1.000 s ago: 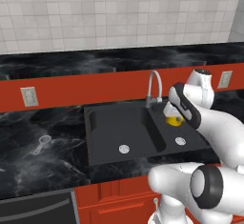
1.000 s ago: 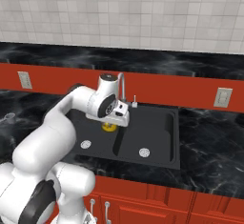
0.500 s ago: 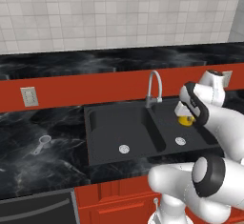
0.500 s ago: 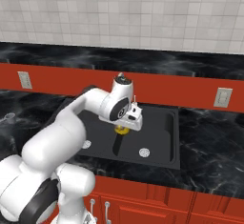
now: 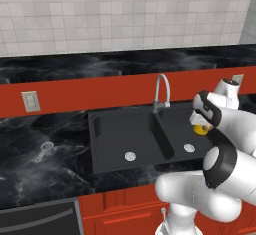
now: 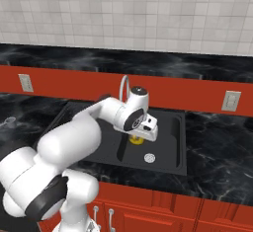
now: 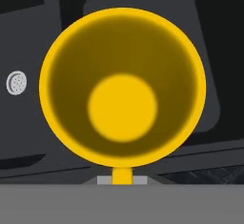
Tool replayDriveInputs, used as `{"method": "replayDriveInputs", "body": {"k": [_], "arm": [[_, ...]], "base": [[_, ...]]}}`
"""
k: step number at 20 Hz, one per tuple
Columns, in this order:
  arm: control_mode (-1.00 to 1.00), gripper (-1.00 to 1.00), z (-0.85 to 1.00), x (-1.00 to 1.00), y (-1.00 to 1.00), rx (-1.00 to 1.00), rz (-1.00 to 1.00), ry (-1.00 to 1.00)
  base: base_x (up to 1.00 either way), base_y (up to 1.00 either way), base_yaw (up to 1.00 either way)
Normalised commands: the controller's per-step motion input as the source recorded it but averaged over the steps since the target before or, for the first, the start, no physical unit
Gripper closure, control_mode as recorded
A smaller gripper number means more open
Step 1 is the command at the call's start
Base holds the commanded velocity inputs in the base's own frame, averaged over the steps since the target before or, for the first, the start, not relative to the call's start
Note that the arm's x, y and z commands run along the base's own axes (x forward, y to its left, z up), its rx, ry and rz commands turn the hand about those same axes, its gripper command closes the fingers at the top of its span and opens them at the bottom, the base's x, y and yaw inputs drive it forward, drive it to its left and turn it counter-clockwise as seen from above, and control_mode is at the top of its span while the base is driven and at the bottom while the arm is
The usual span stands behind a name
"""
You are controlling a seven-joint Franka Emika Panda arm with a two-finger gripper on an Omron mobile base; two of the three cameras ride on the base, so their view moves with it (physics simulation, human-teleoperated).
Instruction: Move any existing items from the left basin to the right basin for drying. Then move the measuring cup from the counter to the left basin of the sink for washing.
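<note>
The yellow mug hangs under the gripper over the right basin of the black double sink, its open mouth facing straight up into the hand view so that the round bottom shows inside the rim. In the right base view the mug peeks out yellow below the white hand, and it appears to be off the basin floor, with the silver drain just in front of it, though how high it sits I cannot tell. The fingers are hidden behind the mug and the hand; judging by the way it is carried, they are closed on it, probably near the handle side. The left basin holds nothing but its own drain, so the first half of the job looks nearly finished: what remains is to set the mug down and let go. The measuring cup lies untouched on the marble counter, well left of the sink, so the second half has not begun.
</note>
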Motion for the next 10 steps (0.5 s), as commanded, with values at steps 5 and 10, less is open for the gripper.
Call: {"method": "replayDriveInputs", "body": {"k": [5,10], "arm": [[-1.0,1.0,-0.28,0.29,-0.21,-0.02,0.0,0.01],[-1.0,1.0,-0.25,0.29,-0.1,-0.01,0.0,0.03]], "base": [[0.0,0.0,0.0],[0.0,0.0,0.0]]}}
